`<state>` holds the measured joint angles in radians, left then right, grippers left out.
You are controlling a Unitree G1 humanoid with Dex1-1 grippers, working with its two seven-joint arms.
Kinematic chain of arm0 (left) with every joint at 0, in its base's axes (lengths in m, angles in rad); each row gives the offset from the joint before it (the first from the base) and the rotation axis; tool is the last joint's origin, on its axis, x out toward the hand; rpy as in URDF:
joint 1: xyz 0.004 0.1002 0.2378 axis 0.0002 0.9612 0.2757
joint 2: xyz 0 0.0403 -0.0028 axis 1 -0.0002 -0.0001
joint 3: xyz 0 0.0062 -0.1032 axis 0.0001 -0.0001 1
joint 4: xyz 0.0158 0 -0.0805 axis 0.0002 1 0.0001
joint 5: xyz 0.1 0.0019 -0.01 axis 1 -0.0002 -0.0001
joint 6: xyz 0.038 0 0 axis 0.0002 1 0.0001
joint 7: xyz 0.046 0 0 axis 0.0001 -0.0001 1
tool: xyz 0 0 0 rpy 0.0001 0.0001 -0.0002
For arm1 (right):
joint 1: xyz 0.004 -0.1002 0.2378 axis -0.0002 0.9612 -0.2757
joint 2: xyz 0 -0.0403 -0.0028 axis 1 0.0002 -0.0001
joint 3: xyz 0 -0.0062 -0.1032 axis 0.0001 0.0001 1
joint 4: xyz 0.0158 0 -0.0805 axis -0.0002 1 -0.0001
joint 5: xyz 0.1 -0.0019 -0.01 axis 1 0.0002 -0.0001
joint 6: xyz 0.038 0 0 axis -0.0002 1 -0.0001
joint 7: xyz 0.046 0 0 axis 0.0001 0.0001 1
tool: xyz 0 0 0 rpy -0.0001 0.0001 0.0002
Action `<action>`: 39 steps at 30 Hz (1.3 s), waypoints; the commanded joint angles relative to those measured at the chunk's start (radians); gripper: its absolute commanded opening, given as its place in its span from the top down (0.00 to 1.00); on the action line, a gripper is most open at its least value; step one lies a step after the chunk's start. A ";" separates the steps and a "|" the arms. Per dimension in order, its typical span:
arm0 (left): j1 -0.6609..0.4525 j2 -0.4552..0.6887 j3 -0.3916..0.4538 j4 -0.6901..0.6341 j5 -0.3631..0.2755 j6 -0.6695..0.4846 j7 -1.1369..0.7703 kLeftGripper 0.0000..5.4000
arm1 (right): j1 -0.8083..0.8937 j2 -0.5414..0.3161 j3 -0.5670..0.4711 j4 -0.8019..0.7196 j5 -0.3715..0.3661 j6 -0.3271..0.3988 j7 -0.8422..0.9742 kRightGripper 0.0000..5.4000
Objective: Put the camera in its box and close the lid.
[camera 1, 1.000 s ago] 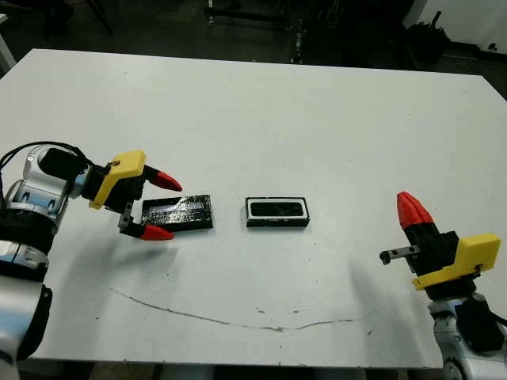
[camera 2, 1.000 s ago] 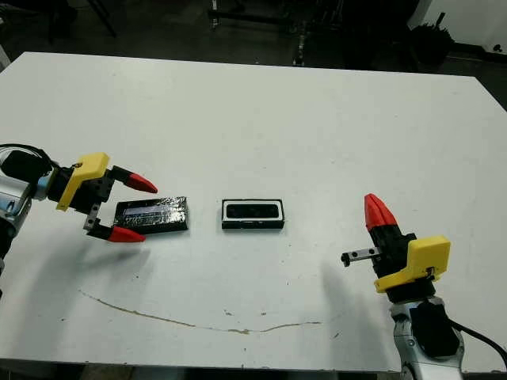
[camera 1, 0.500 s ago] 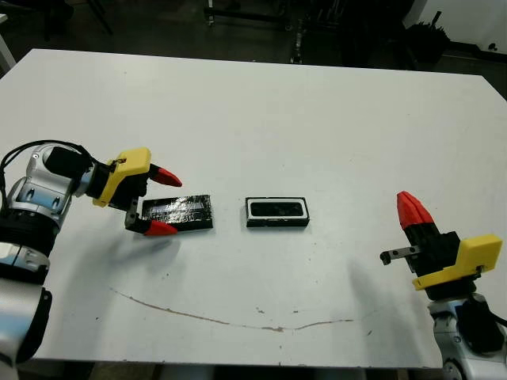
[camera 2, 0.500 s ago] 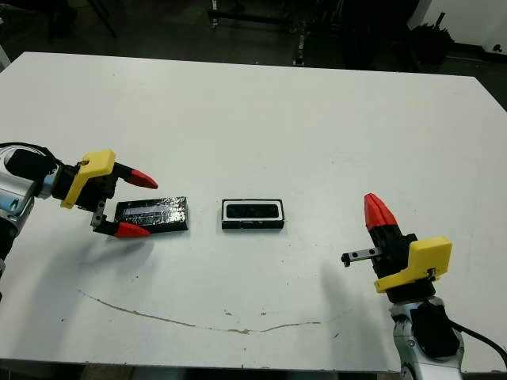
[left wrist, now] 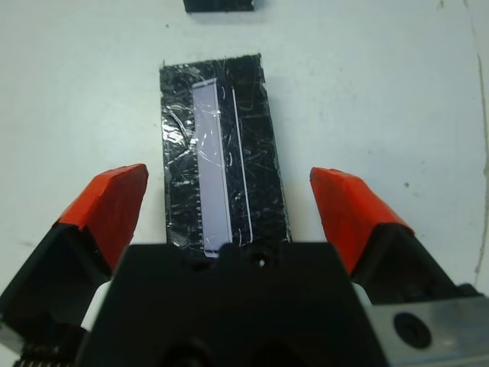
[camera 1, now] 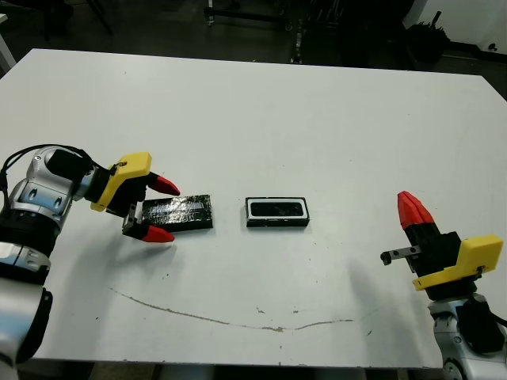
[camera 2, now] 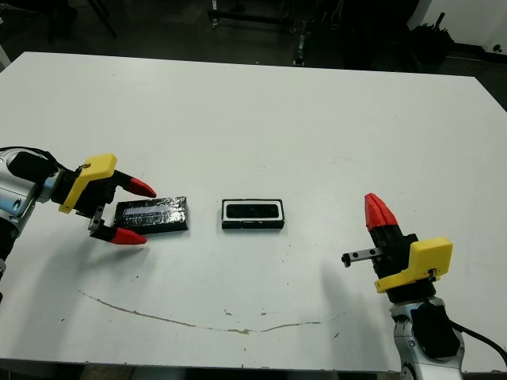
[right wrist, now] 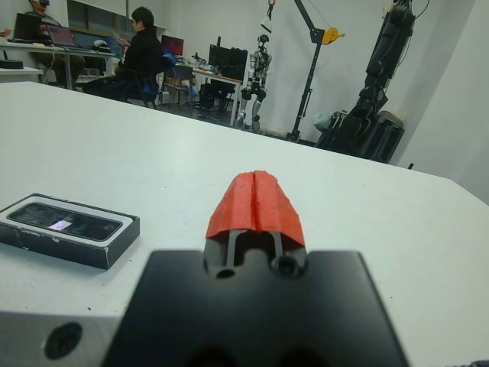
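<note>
we are straddling the lid (camera 1: 177, 212) with our left gripper (camera 1: 161, 210) spread at nine o'clock; closing off-centre risks skidding it.

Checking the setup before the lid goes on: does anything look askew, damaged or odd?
Nothing misplaced. The lid lies flat beside the box, its glossy top crinkly. A thin brownish line marks the near part of the tabletop.

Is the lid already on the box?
No, the lid lies flat on the table beside the box, between the open left end effector's fingers.
</note>
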<state>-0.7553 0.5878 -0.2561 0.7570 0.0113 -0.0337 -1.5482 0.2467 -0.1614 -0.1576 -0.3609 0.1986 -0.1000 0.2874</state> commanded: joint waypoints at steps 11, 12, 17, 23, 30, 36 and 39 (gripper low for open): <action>0.048 0.008 -0.010 -0.111 0.015 0.090 0.105 0.00 | 0.002 -0.017 -0.010 -0.001 0.015 0.005 0.008 1.00; 0.052 0.006 -0.009 -0.114 0.011 0.096 0.106 0.00 | 0.003 -0.016 -0.010 -0.003 0.016 0.009 0.006 1.00; 0.063 0.005 -0.005 -0.128 0.003 0.100 0.111 0.07 | -0.001 -0.017 -0.015 0.005 0.022 -0.005 0.009 1.00; 0.060 0.020 -0.028 -0.151 0.023 0.120 0.098 0.24 | -0.002 -0.015 -0.018 0.001 0.022 0.003 0.001 1.00; 0.053 0.028 -0.046 -0.157 0.036 0.110 0.088 0.42 | 0.000 -0.016 -0.026 -0.010 0.024 0.011 -0.008 1.00; 0.062 0.020 -0.026 -0.144 0.004 0.120 0.081 0.42 | -0.002 -0.019 -0.026 -0.004 0.025 0.000 -0.002 1.00; 0.067 0.024 -0.029 -0.155 0.008 0.123 0.096 0.42 | -0.001 -0.019 -0.026 -0.005 0.025 0.001 -0.003 1.00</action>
<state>-0.7062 0.6006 -0.2878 0.6078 0.0155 0.0841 -1.4618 0.2461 -0.1654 -0.1746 -0.3634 0.2197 -0.1001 0.2858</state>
